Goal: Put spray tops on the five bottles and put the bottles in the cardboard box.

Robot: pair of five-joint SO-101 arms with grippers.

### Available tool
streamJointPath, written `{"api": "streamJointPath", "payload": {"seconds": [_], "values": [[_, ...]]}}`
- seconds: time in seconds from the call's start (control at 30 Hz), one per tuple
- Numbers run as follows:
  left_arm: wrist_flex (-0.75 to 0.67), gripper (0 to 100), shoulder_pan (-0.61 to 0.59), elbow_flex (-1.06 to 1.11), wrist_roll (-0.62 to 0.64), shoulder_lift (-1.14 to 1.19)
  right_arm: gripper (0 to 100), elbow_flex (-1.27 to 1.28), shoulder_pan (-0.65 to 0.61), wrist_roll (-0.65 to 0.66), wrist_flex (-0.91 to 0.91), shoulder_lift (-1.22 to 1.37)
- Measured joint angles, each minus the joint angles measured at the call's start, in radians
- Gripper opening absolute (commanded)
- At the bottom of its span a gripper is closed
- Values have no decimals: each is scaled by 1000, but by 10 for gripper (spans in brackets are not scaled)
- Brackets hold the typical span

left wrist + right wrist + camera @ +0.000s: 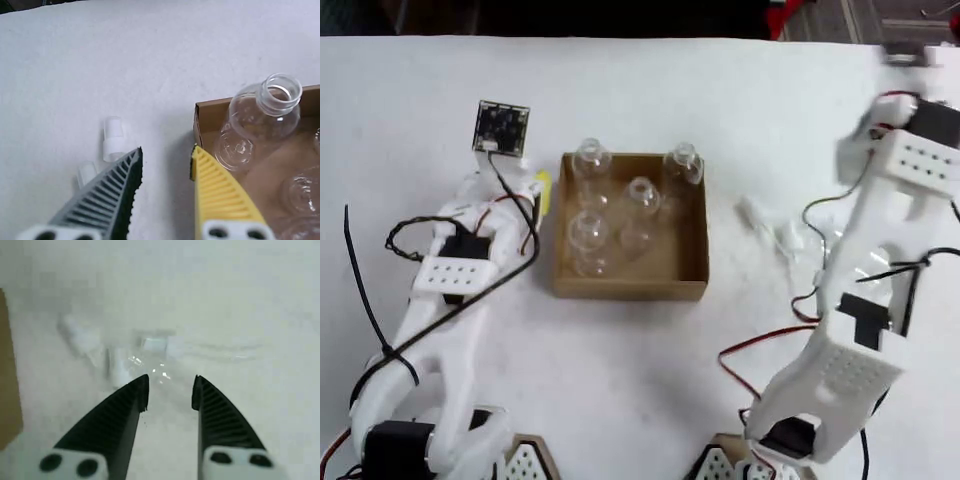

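The cardboard box sits mid-table with several clear bottles upright in it, necks uncapped. In the left wrist view, one open-necked bottle stands in the box corner. My left gripper hangs open just outside the box's left wall, with its yellow finger by that wall. A white spray top lies on the table beside its grey finger. More spray tops lie right of the box. My right gripper is open just short of these spray tops, holding nothing.
The white table is bare behind the box. The right arm rises along the table's right side, with red and black cables trailing near its base. The box edge shows at the side of the right wrist view.
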Motion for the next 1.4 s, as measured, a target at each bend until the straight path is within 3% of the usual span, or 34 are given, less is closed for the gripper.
{"api": "streamJointPath", "payload": {"seconds": [0.23, 0.5, 0.73, 1.4], "values": [[0, 154, 0, 0, 0, 0, 126, 0, -48, 316, 26, 32], [0, 154, 0, 0, 0, 0, 128, 35, -46, 566, 28, 158], [0, 154, 0, 0, 0, 0, 238, 38, -44, 605, 25, 181], [0, 154, 0, 0, 0, 0, 240, 44, -44, 677, -31, 338]]}}
